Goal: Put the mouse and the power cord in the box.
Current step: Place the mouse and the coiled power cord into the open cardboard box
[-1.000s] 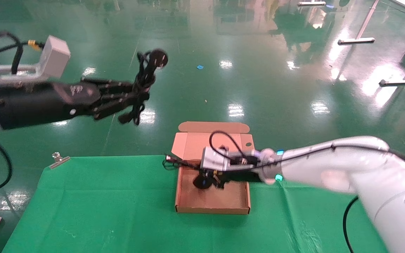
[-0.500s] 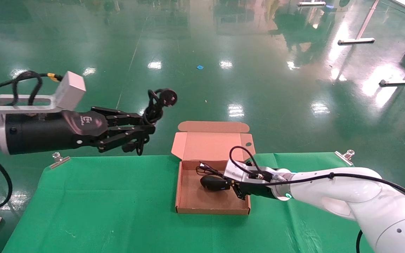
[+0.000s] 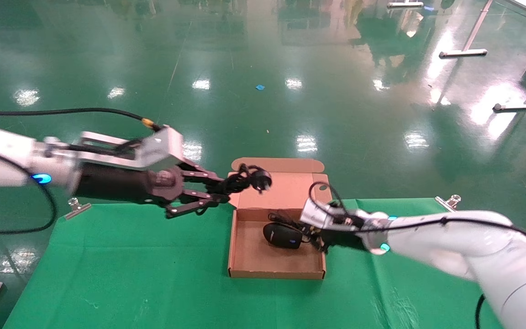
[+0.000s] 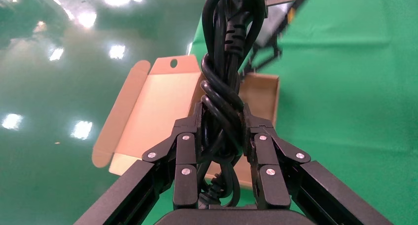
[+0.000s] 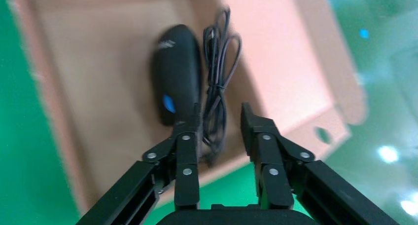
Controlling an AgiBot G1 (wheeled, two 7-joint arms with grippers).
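So here's where we're at. Our left gripper (image 3: 219, 192) is pinched tight on the power cord (image 3: 244, 181), squeezing the coiled bundle right around its middle. In the left wrist view the fingers (image 4: 185, 158) press the cord (image 4: 223, 94) from both sides, with a loop of it sticking out past the tips. From the head camera the cord's round plug pokes out over the box (image 3: 238, 267), up near its far left corner by the raised lid, so the cord is in the air and not inside yet.

The mouse (image 3: 282, 236) is lying in the box, on the floor of the tray near the middle, with its thin cable bunched up just behind it against the back wall. In the right wrist view we see the mouse (image 5: 176, 72) with its little blue spot, and the cable sits right beside it.

Our right gripper (image 3: 316, 237) is at the box's right wall, just beside the mouse but not touching it. Its fingers (image 5: 186, 146) are spread apart with the mouse's cable between them; the mouse lies just past the tips.

The box sits on the green cloth (image 3: 130, 274), lid open and leaning back.
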